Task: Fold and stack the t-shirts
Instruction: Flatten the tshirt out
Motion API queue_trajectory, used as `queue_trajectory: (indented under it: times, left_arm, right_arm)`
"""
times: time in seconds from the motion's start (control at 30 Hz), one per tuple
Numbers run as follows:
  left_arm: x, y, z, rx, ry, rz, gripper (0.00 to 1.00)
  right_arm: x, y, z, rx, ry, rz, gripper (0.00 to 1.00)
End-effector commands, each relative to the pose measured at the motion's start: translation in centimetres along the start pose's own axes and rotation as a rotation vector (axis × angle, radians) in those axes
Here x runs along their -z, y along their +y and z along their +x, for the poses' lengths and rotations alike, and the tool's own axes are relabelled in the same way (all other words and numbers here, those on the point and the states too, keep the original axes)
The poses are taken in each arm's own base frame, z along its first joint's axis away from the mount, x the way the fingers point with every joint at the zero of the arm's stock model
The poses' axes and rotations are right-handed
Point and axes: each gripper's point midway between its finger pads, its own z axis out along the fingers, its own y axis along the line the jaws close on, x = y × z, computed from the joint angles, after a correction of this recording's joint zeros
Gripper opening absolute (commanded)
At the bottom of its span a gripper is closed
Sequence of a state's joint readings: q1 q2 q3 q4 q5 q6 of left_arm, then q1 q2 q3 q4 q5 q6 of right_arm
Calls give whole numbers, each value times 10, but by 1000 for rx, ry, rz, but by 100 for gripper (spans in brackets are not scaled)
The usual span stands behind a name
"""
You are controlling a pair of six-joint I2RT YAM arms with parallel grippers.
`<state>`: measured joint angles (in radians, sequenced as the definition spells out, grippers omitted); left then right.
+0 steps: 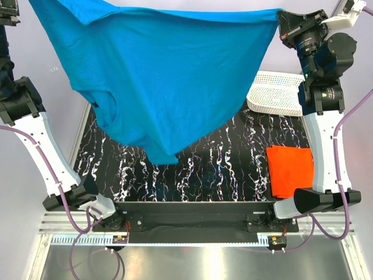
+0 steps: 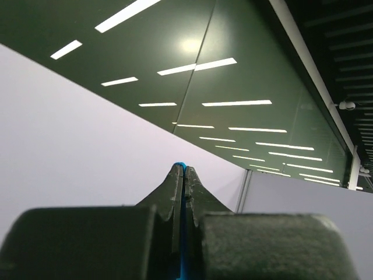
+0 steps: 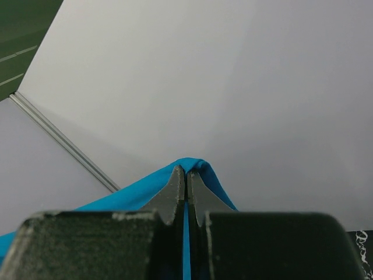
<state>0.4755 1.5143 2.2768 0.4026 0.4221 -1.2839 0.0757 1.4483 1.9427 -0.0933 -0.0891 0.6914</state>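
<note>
A black marbled tabletop (image 1: 192, 175) lies beneath the blue t-shirt (image 1: 169, 76), which hangs in the air with its top edge stretched left to right. The left hand (image 2: 185, 170) and right hand (image 3: 187, 172) each pinch one upper corner. A folded orange-red t-shirt (image 1: 290, 170) lies at near right, with a white basket (image 1: 271, 93) behind it. The middle looks open for laying the shirt down.

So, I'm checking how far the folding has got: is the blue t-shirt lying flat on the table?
No, the blue t-shirt hangs spread above the table, its top edge pinched in the left gripper and the right gripper.
</note>
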Motion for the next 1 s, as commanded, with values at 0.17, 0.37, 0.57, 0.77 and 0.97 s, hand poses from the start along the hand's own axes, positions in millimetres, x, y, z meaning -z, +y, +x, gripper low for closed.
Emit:
queue_trajectory:
  times: [0.17,0.37,0.57,0.77,0.97]
  left_arm:
    - [7,-43,-15,-76,-38,55,0]
    - [2,26,-1,-65,-40,-28,0]
    - [-21,79,13,-52,-76,-29,0]
    - [-29,140,34,-87,-106,-88,0]
    - [-30,169,45,-74,-111,-111,0]
  right_arm:
    - [9,24,-42,34,-130,-46,0]
    - [-38,0,-24,-31,-139,-40,0]
    - [-101,-20,-2,-81,-129,-71,0]
    - [-146,-47,13,-81,-184,-93,0]
    - [-154,-68,16,-76,-230,-40,0]
